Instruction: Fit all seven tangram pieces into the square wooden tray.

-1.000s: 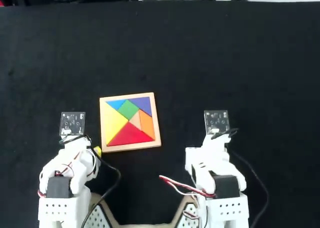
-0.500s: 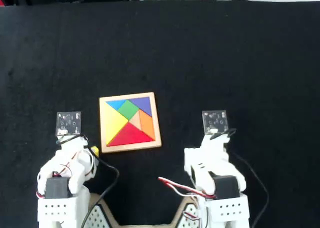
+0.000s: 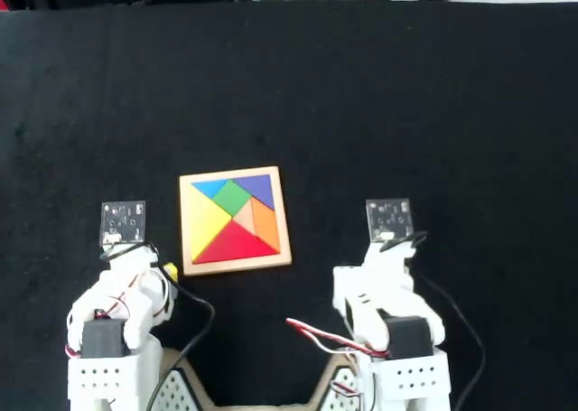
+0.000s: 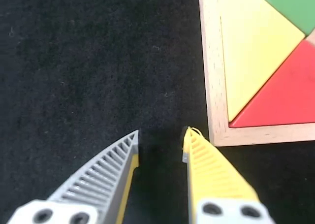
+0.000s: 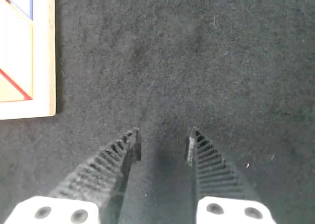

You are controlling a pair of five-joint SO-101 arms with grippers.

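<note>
Flanking tray (image 3: 235, 265) (7 pcs (image 3: 237, 241) seated): L gripper (image 4: 161, 135), R gripper (image 5: 163, 135), both agape

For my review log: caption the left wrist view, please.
Left gripper, open, beside the wooden tray holding a yellow triangle and a red triangle.

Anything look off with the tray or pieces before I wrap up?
Nothing stands out. All seven tangram pieces lie flat inside the wooden tray, with no gaps visible. The left pincer and right pincer are open and empty.
</note>
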